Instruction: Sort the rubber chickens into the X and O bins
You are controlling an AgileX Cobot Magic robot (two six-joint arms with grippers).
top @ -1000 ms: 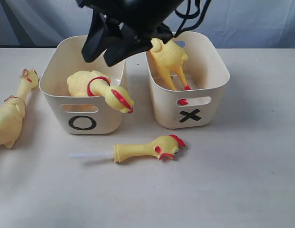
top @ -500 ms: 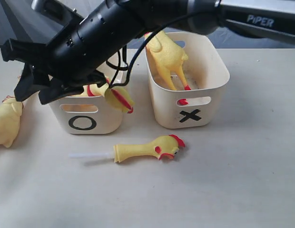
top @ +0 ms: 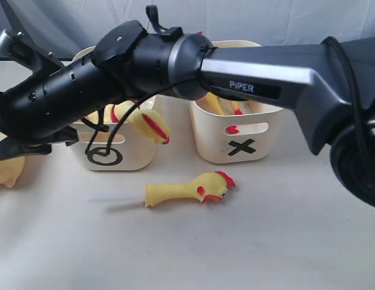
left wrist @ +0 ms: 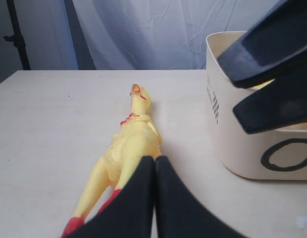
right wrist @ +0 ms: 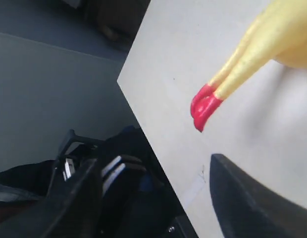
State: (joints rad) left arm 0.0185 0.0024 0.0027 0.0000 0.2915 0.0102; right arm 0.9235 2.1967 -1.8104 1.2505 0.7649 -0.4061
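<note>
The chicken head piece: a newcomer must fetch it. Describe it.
Find the O bin and X bin. On the table before them lies a yellow head and neck. Unlike the other chickens, it has no body, only a white tube.

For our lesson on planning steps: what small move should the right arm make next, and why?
Probably ease the open right gripper forward over the whole chicken lying on the table beside the O bin. Its red feet lie ahead of the fingers, not yet between them, so closing now would grip nothing.
</note>
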